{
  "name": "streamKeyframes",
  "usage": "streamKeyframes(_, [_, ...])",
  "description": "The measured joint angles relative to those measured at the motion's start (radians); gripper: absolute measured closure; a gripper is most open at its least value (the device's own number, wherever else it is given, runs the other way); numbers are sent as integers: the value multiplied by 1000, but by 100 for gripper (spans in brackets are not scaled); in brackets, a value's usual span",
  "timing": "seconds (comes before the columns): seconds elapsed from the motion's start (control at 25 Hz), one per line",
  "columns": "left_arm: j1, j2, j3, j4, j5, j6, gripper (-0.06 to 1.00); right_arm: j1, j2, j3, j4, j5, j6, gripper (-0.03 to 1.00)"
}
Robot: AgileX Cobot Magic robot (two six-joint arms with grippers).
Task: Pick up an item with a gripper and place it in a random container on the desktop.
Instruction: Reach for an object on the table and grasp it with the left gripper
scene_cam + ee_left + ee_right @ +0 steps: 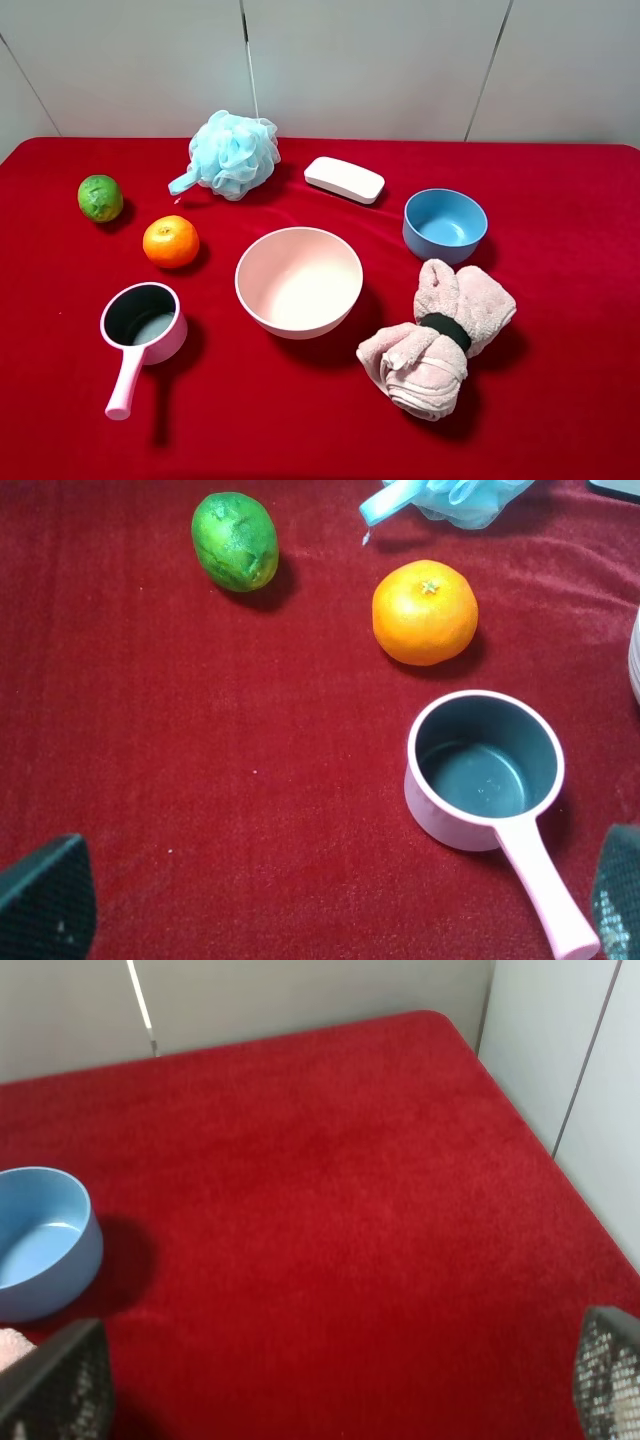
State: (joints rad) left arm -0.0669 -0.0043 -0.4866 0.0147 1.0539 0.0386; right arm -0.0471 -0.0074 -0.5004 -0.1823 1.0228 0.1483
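The orange (171,241) lies on the red desktop (560,420) at the left, between the green lime and the pink saucepan. In the left wrist view the orange (425,612) lies well ahead of my left gripper (330,920), which is open and empty above the cloth. The wide pale pink bowl (299,281) stands empty in the middle of the desktop. My right gripper (330,1390) is open and empty high at the table's near right side. Neither arm shows in the exterior high view.
A green lime (100,197) lies left of the orange. A pink saucepan (142,330) stands in front of it. A blue bath puff (231,153), a white case (344,179), a blue bowl (445,224) and a rolled pink towel (437,338) lie around the bowl.
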Motion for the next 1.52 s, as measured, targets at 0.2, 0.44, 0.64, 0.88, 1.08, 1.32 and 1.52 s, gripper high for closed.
streamKeyframes(0.2, [0,0,0,0,0,0,-5,0,0,0,0,0,0,27])
streamKeyframes(0.44, [0,0,0,0,0,0,-5,0,0,0,0,0,0,27])
streamKeyframes(0.64, [0,0,-1,0,-1,0,-5,0,0,0,0,0,0,27])
streamKeyframes(0.88, [0,1,-24,0,-2,0,-4,0,0,0,0,0,0,27])
streamKeyframes(1.08, [0,98,-84,0,-3,0,-4,0,0,0,0,0,0,27])
streamKeyframes(1.32, [0,297,-175,0,-3,0,-4,0,0,0,0,0,0,27])
streamKeyframes(1.52, [0,477,-271,0,-2,0,-4,0,0,0,0,0,0,27])
